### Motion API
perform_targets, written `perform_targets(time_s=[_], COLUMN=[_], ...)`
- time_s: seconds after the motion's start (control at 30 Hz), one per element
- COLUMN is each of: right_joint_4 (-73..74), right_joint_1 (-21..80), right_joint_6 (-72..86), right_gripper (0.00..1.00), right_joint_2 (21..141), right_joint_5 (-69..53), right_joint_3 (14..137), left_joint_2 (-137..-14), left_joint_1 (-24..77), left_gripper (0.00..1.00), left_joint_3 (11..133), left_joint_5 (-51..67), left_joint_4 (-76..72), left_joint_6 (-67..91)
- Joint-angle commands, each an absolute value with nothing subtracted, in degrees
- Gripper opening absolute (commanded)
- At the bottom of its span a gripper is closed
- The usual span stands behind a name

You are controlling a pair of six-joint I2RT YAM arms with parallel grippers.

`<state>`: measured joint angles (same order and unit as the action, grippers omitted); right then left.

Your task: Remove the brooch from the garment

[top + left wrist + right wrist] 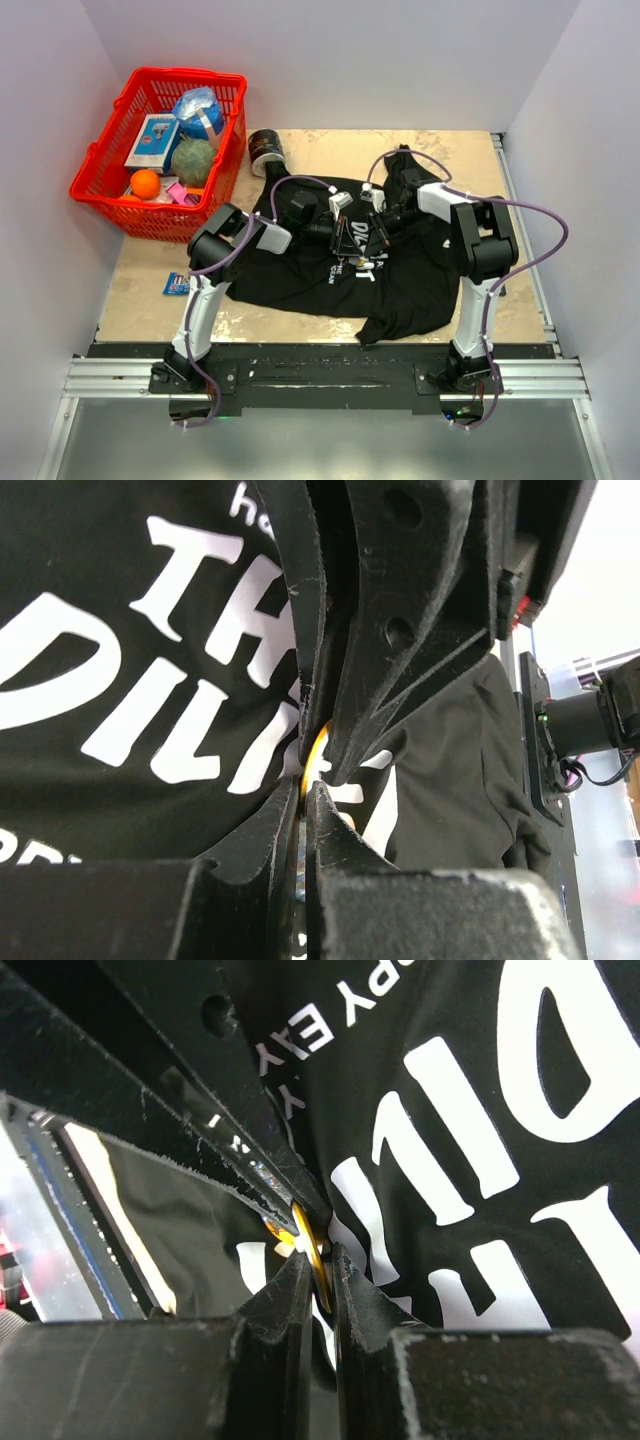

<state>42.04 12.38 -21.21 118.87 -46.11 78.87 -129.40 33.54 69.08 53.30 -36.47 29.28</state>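
- Right, the garment (290, 275), a black T-shirt with white lettering, lies spread over the middle of the table (330, 145), chest print facing up.
- Both arms reach in over the print, one from each side, and meet at a single spot on the lettering.
- The brooch (316, 748) shows as a thin gold edge right on the white letters of the chest, caught between the two sets of tips.
- Left gripper (304, 790): jaws narrow, pinched down to a slit with the brooch's gold edge running between them.
- Right gripper (320, 1258): fingers drawn close together, nipping the gold rim from the opposite side.
- The two grippers' tips come nose to nose at the brooch; whether they actually touch, I cannot tell.
- At the far left a red basket (100, 170) holds an orange ball (145, 184) and a green ball (193, 160) among other items.
- A dark tin (266, 152) stands just beside the basket, and a small blue packet (176, 285) lies near the left arm.
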Motion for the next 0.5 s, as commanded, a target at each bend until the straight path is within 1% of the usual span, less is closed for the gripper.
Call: perform_targets(time_s=[0.0, 0.03, 0.1, 0.13, 0.2, 0.23, 0.27, 0.37, 0.4, 0.47], right_joint_4=[35.1, 35.4, 36.2, 37.3, 40.7, 41.6, 42.4, 50.2, 56.3, 61.7], right_joint_1=[15.0, 15.7, 16.2, 16.1, 15.8, 15.0, 14.5, 13.5, 13.5, 13.1], right_joint_6=[-18.0, -18.5, -20.6, -22.0, -27.1, -28.7, -30.5, -40.1, -45.8, -50.3], right_gripper=[0.0, 0.0, 0.0, 0.0, 0.12, 0.17, 0.26, 0.36, 0.4, 0.44], right_joint_2=[120.4, 120.4, 120.1, 120.1, 119.1, 118.2, 117.3, 114.9, 115.3, 116.1], right_joint_5=[-34.2, -31.6, -30.8, -34.3, -39.4, -45.6, -48.7, -54.3, -54.9, -56.0], right_joint_3=[81.4, 82.1, 82.7, 83.1, 84.4, 84.4, 84.1, 85.8, 86.8, 89.5], left_joint_2=[-127.0, -126.9, -126.7, -126.7, -126.7, -126.7, -126.6, -126.2, -126.0, -125.9], left_joint_1=[36.0, 36.2, 36.5, 36.6, 36.5, 36.3, 36.2, 35.9, 35.8, 35.6], left_gripper=[0.0, 0.0, 0.0, 0.0, 0.0, 0.0, 0.0, 0.0, 0.0, 0.0], left_joint_3=[72.0, 72.1, 72.3, 72.2, 72.2, 72.2, 72.2, 72.0, 71.8, 71.7], left_joint_5=[58.1, 58.2, 58.0, 57.7, 57.3, 57.0, 56.6, 55.8, 55.7, 55.6], left_joint_4=[-40.5, -39.9, -38.2, -37.9, -37.4, -36.4, -35.8, -35.2, -35.2, -35.2], left_joint_6=[28.6, 27.2, 25.8, 25.3, 25.1, 24.3, 23.6, 22.6, 22.6, 22.5])
